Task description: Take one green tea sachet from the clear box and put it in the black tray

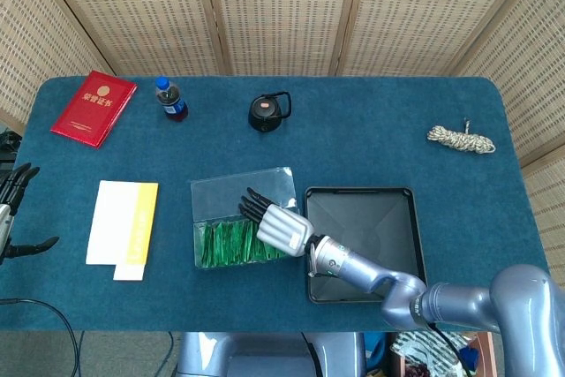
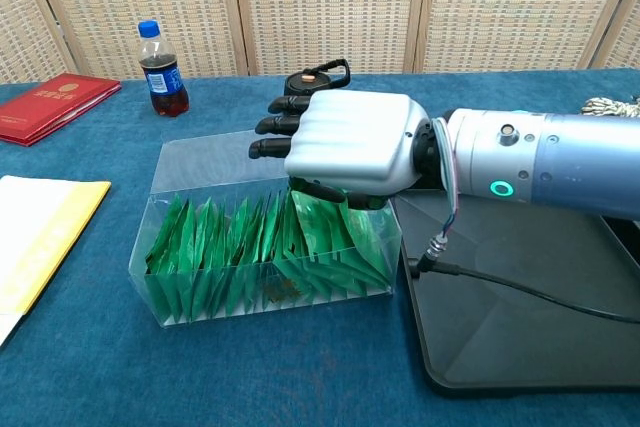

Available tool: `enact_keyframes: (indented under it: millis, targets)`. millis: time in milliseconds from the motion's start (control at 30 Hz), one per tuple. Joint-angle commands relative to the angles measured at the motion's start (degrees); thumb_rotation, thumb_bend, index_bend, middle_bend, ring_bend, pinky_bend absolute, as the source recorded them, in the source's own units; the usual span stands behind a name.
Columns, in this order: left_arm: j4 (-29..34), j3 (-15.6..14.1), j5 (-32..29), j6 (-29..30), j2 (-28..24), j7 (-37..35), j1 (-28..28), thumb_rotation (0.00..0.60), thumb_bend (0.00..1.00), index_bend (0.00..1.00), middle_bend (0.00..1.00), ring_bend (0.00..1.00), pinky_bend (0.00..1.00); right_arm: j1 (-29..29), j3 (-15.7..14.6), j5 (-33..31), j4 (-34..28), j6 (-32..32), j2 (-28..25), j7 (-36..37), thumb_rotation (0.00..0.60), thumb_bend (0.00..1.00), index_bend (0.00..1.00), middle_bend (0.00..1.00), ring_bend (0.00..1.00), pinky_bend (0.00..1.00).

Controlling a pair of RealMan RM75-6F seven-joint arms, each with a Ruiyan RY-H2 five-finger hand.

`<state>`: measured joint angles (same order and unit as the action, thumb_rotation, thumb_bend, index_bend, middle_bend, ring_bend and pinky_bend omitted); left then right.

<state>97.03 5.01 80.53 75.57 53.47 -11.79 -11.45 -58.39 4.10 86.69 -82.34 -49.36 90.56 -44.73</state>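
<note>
The clear box (image 1: 237, 190) lies at the table's middle, with several green tea sachets (image 2: 250, 247) standing in a row along its near side. To its right lies the black tray (image 1: 366, 218), also seen as the black tray (image 2: 520, 337), with nothing in it. My right hand (image 2: 350, 142) hovers over the right end of the box, fingers stretched out flat to the left, thumb tucked under the palm just above the sachets. I see no sachet held. My left hand (image 1: 16, 209) sits at the far left table edge, fingers spread, holding nothing.
A white and yellow booklet (image 1: 124, 227) lies left of the box. At the back are a red book (image 1: 93, 108), a cola bottle (image 1: 171, 99) and a black lidded pot (image 1: 269, 112). A coiled rope (image 1: 461, 139) lies back right. The right arm's cable (image 2: 520, 290) trails over the tray.
</note>
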Motion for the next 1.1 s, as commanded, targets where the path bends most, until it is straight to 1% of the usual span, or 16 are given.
enact_keyframes:
  millis: [33, 600, 833, 1100]
  targets:
    - [0.04, 0.02, -0.01, 0.01, -0.02, 0.02, -0.01, 0.600, 0.10, 0.00, 0.00, 0.00, 0.00, 0.07, -0.11, 0.61, 0.24, -0.32, 0.02, 0.52, 0.600, 0.55, 0.68, 0.18, 0.08, 0.00]
    - [0.08, -0.04, 0.06, -0.05, -0.05, -0.04, -0.05, 0.600, 0.10, 0.00, 0.00, 0.00, 0.00, 0.86, -0.25, 2.86, 0.24, -1.73, -0.65, 1.73, 0.600, 0.55, 0.69, 0.18, 0.08, 0.00]
    - [0.22, -0.14, 0.38, 0.16, -0.19, -0.30, 0.05, 0.600, 0.10, 0.00, 0.00, 0.00, 0.00, 1.46, -0.30, 3.67, -1.82, -2.53, -2.13, 1.12, 0.600, 0.55, 0.69, 0.19, 0.08, 0.00]
    - [0.24, -0.21, 0.82, 0.56, -0.42, -0.95, 0.24, 0.600, 0.10, 0.00, 0.00, 0.00, 0.00, 2.23, 0.23, 4.09, -5.25, -3.59, -4.74, -1.22, 0.600, 0.55, 0.69, 0.19, 0.08, 0.00]
